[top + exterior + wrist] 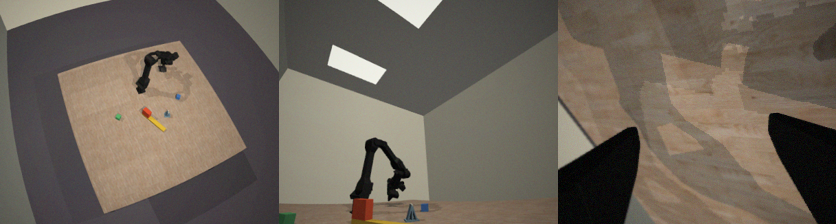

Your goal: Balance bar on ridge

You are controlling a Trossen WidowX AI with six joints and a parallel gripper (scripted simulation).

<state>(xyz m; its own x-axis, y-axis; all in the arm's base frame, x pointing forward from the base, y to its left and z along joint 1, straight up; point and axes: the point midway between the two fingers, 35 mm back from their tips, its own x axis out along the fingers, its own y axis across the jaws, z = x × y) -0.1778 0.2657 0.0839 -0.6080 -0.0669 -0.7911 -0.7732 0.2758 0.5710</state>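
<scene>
The yellow bar lies on the wooden table, with a red block on top of one end. The ridge, a small blue-grey triangular stand, stands on the table beside the bar, apart from it, with nothing on it. My gripper is open and empty. It hangs above the table near the arm's base side, away from the bar and the ridge. The wrist view shows only wood and shadows between the fingers.
A blue cube lies beyond the ridge, on the arm's side. A green cube lies on the other side of the bar, left of the red block. The table has its far edge behind the arm.
</scene>
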